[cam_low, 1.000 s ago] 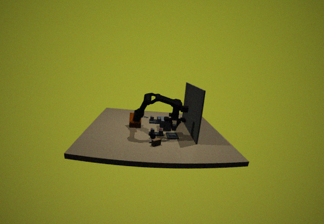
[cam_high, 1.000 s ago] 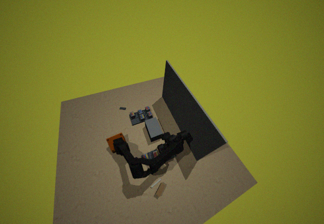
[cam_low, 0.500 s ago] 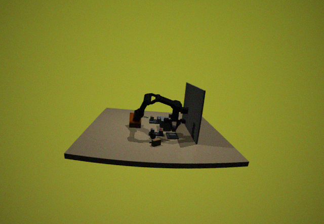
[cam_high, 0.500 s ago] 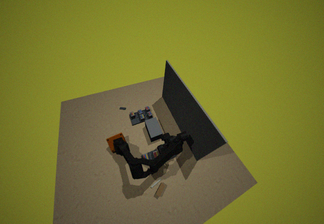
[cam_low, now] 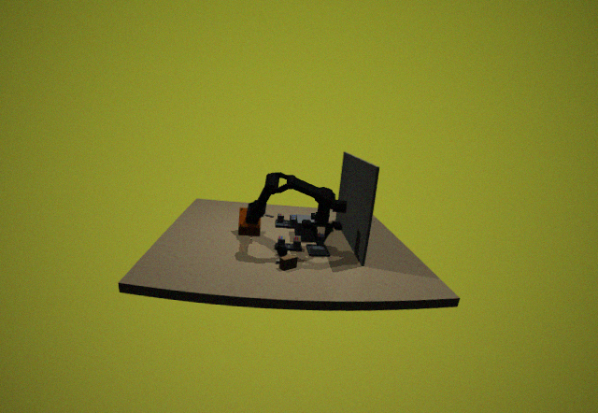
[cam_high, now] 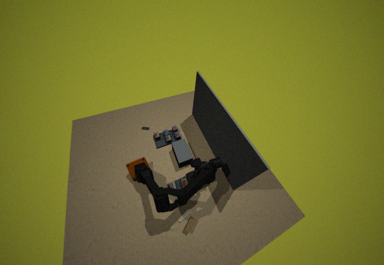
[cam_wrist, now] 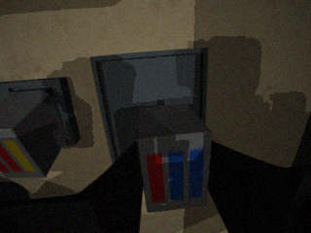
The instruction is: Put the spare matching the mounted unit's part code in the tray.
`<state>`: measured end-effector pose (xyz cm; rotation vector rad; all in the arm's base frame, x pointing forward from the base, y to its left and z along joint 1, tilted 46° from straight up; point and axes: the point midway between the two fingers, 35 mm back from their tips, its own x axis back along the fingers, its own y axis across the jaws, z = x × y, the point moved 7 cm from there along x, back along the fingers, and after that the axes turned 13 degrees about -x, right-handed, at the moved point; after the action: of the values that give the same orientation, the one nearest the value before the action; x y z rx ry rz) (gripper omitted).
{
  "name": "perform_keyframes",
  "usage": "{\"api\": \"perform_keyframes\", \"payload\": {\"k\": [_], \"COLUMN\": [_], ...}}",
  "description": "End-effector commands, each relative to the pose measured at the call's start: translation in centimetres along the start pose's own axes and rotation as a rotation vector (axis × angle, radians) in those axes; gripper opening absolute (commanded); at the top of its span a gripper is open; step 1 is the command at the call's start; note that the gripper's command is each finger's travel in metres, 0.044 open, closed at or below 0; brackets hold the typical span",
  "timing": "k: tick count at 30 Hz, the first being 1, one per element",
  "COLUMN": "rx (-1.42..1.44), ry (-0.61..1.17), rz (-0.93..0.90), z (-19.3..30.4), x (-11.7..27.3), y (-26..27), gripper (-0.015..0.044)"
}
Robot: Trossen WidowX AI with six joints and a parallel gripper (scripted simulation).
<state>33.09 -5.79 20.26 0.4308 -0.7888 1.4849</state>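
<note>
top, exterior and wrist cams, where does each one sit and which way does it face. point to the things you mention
Top: high above the tabletop [cam_high: 102, 150] [cam_low: 192, 273], looking down at a slant; whole arm shows.
Exterior: off to one side, slightly raised, looking across the tabletop; whole arm side-on.
Wrist: on the arm, facing past the jaws to the tray [cam_wrist: 205, 87] [cam_low: 318, 249]; dark jaws grip a striped block [cam_wrist: 162, 180].
Top and exterior share the upright panel [cam_high: 223, 132] [cam_low: 358, 206].

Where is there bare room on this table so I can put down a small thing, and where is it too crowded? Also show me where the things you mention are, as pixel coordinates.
There is room left of the orange base [cam_high: 129, 165] [cam_low: 249, 229] in the top view, towards the table edge, and between the tan block [cam_high: 189, 225] [cam_low: 289, 263] and the near edge. Around the tray [cam_low: 318, 249] [cam_wrist: 160, 80] it is crowded: the gripper [cam_low: 320, 240] [cam_wrist: 166, 143] holds a striped spare [cam_wrist: 174, 141] above.
</note>
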Motion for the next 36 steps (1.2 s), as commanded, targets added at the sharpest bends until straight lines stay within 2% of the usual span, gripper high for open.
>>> {"api": "perform_keyframes", "payload": {"k": [1, 31, 36], "rx": [0.005, 0.005, 0.0], "ry": [-0.002, 0.005, 0.008], "rz": [0.001, 0.002, 0.002], "z": [-0.1, 0.1, 0.2], "x": [-0.3, -2.6, -2.4], "y": [0.1, 0.5, 0.4], "gripper": [0.0, 0.0, 0.0131]}}
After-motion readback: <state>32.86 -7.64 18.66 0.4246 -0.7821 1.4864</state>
